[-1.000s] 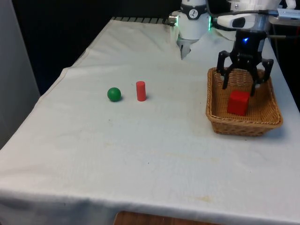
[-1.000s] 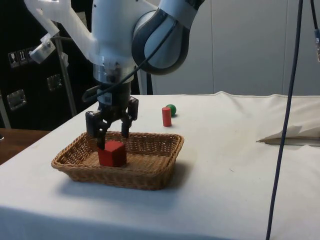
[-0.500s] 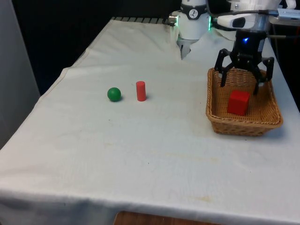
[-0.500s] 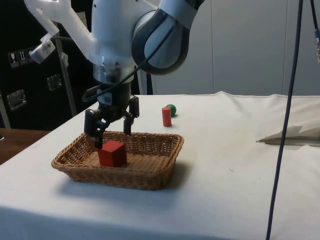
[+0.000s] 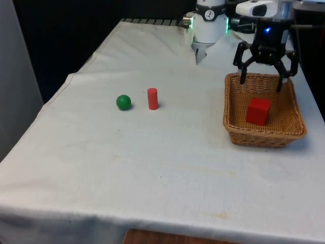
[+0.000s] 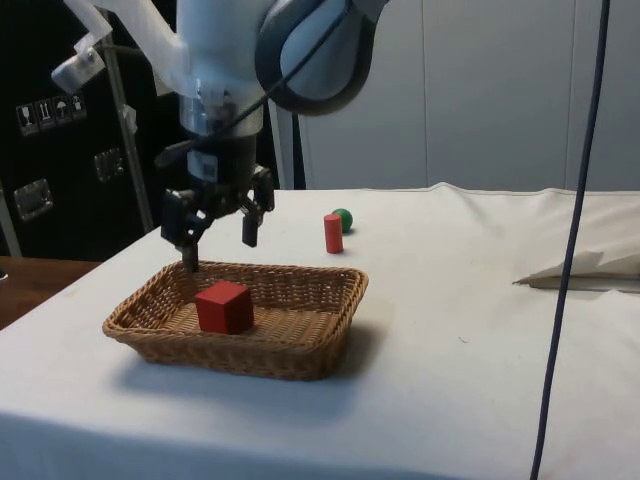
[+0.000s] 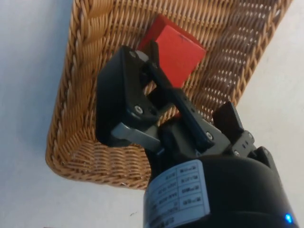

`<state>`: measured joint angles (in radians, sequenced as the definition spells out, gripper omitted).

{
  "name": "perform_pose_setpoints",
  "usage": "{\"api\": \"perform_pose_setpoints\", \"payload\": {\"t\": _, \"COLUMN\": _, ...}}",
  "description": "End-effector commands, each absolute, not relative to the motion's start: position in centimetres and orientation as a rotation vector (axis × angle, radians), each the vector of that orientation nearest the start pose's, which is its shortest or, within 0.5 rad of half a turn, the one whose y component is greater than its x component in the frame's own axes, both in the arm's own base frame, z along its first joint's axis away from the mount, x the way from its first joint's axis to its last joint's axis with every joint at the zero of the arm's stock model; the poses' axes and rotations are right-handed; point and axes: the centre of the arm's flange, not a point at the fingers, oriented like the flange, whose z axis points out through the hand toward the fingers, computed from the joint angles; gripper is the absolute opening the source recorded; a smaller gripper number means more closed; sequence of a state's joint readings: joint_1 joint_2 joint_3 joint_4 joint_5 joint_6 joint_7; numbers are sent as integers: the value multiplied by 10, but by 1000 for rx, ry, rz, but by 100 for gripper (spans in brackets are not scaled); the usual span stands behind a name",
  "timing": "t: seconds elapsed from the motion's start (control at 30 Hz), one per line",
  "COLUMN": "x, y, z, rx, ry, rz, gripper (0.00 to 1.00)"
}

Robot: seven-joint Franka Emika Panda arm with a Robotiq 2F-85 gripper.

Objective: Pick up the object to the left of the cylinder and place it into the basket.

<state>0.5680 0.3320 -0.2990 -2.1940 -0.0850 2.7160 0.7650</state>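
Observation:
A red cylinder (image 5: pixel 152 98) (image 6: pixel 333 233) stands upright on the white cloth. A green ball (image 5: pixel 123 102) (image 6: pixel 343 217) lies just beside it, on the front view's left. A wicker basket (image 5: pixel 264 138) (image 6: pixel 300 355) (image 7: pixel 71 118) sits at the front view's right with a red cube (image 5: pixel 259 111) (image 6: pixel 224 306) (image 7: pixel 178 47) resting inside. My gripper (image 5: pixel 261 81) (image 6: pixel 218 250) (image 7: pixel 178 85) hangs open above the basket's far end, above the cube and apart from it, with nothing between its fingers.
A rumpled fold of cloth (image 6: pixel 590 270) lies at the side view's right, and a dark cable (image 6: pixel 565 250) hangs down in front of it. The table's edge runs close past the basket on the front view's right.
My open gripper has risen from down inside the basket, around the red cube, to above the rim. The cube, ball and cylinder have not moved.

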Motion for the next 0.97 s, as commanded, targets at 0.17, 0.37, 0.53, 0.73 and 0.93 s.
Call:
{"api": "perform_pose_setpoints", "payload": {"t": 0.17, "x": 557, "y": 145, "z": 282, "rx": -3078, "ry": 625, "rz": -373, "gripper": 100}}
{"api": "perform_pose_setpoints", "payload": {"t": 0.37, "x": 557, "y": 136, "z": 299, "rx": -3078, "ry": 629, "rz": -365, "gripper": 100}}
{"api": "perform_pose_setpoints", "payload": {"t": 0.53, "x": 558, "y": 129, "z": 312, "rx": -3078, "ry": 631, "rz": -361, "gripper": 100}}
{"api": "perform_pose_setpoints", "payload": {"t": 0.73, "x": 559, "y": 117, "z": 327, "rx": -3078, "ry": 638, "rz": -354, "gripper": 100}}
{"api": "perform_pose_setpoints", "payload": {"t": 0.93, "x": 560, "y": 104, "z": 340, "rx": -3077, "ry": 644, "rz": -352, "gripper": 100}}
